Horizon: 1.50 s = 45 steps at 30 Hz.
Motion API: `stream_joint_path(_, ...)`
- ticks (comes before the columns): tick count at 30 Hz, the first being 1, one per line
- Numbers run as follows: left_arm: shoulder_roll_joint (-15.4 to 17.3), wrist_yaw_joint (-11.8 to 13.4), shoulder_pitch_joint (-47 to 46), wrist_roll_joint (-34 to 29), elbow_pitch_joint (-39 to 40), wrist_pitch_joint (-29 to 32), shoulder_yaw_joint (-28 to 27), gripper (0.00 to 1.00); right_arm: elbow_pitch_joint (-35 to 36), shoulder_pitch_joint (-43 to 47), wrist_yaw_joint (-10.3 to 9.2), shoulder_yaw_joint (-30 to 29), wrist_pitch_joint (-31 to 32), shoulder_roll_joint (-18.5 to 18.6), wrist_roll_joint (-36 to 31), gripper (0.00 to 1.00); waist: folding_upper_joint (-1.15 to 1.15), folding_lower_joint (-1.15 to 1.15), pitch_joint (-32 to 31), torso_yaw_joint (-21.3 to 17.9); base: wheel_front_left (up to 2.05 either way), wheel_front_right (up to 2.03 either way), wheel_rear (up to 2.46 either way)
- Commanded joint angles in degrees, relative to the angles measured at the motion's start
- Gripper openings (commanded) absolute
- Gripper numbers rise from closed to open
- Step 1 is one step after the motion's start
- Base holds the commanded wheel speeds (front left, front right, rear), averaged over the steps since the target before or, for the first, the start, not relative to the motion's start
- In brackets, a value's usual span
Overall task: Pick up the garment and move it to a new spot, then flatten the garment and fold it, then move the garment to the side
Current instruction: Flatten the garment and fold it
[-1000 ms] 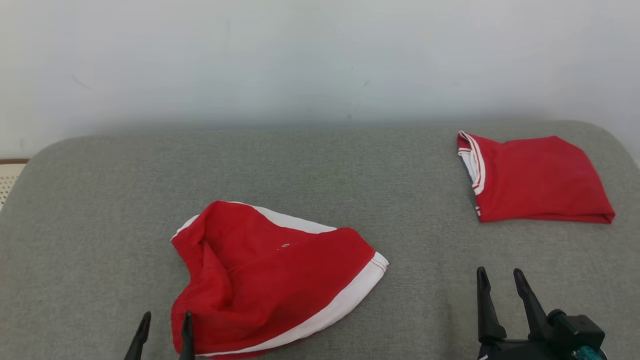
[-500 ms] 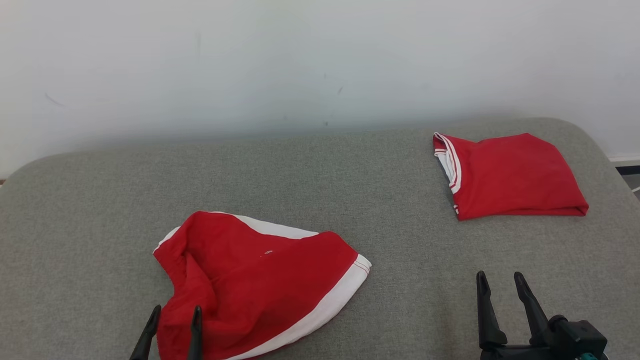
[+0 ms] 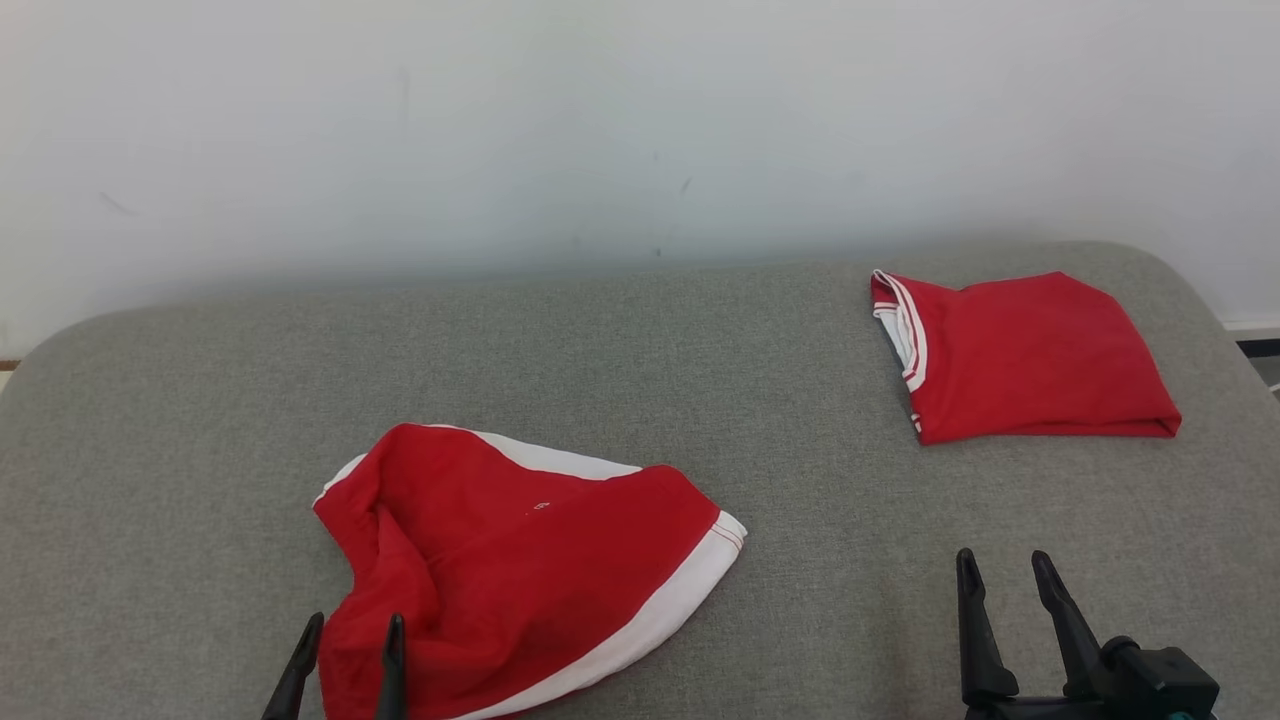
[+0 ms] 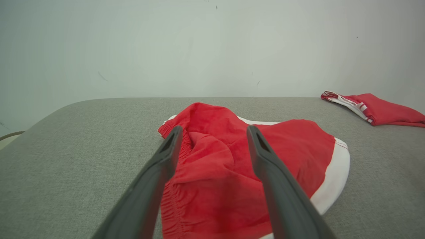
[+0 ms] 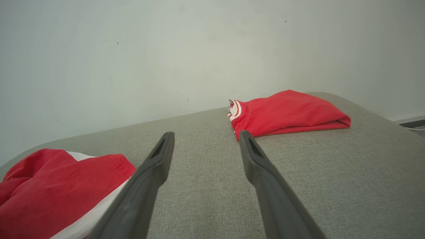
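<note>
A crumpled red garment with white trim lies on the grey padded surface, near the front left. My left gripper is open at the garment's near left edge, one finger on either side of that edge. In the left wrist view the open left gripper points over the rumpled red garment, with nothing held. My right gripper is open over bare surface to the garment's right. In the right wrist view the right gripper is empty, and the garment lies to its left.
A second red garment, folded, with a striped white collar, rests at the back right; it is the folded garment ahead of the right fingers. A pale wall rises behind. The surface's rounded right edge drops toward the floor.
The head camera has shifted, so the whole picture slid left and slightly down, then settled. Both garments lie as before. My left gripper sits a little further in over the garment's edge.
</note>
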State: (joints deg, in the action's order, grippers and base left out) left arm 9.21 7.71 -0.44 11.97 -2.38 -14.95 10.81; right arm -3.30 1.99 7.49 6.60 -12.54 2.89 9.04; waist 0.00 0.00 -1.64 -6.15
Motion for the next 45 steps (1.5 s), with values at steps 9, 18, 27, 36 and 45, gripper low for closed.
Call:
stream_joint_path(9,-0.04,-0.34,-0.78,-0.25,-0.71,-0.34,-0.37,1.0,0.04,0.83,0.01,-0.17,0.24,-0.01,0.1,1.0,0.0,0.0,0.25,0.22,0.0,0.0,0.0)
stream_joint_path(18,-0.23,-0.35,-0.72,-0.54,-0.82,-0.34,-0.42,1.0,-0.21,0.79,0.01,-0.28,0.16,-0.01,0.07,1.0,0.0,0.0,0.32,0.3,0.0,0.0,0.0)
stream_joint_path(27,-0.26,-0.47,-0.67,-0.65,-0.93,-0.34,-0.37,1.0,-0.57,0.58,0.01,-0.19,-0.01,-0.01,0.09,1.0,0.0,0.0,0.24,0.33,0.0,0.0,0.0)
stream_joint_path(36,-0.16,-0.42,-0.44,-0.71,-1.17,-0.34,-0.5,1.0,-0.89,0.52,0.01,-0.29,-0.09,-0.01,0.26,1.0,0.0,0.0,0.12,0.43,0.0,0.0,0.0)
stream_joint_path(45,0.08,-0.76,-1.09,-0.56,-1.61,-0.33,-0.19,1.0,-1.88,0.18,0.01,-0.86,0.34,-0.01,1.15,1.0,0.0,0.0,0.38,2.45,0.0,0.0,0.0)
